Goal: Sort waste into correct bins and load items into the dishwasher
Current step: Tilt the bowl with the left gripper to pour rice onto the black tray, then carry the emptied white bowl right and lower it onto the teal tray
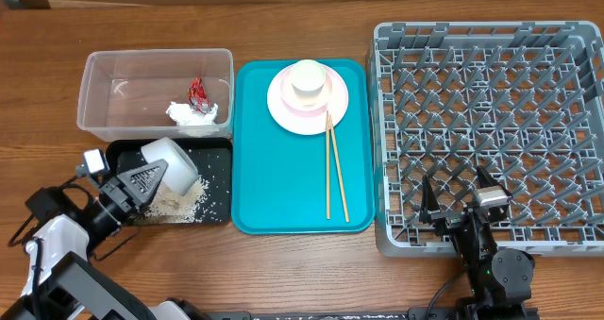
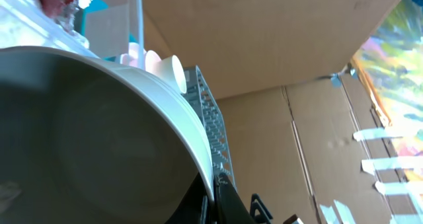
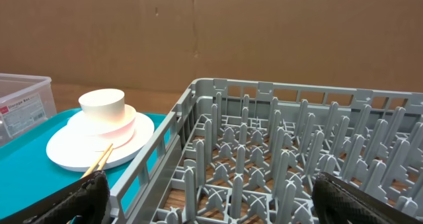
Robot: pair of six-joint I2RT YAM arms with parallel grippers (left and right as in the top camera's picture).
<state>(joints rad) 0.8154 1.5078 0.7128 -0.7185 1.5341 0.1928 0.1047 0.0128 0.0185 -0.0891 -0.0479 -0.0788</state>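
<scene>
Teal tray flat on wooden table; brown cardboard wall behind; pale tape strips on cardboard.

Set on a wood-grain table, backed by brown cardboard panels patched with pale tape strips; evenly lit throughout.
</scene>
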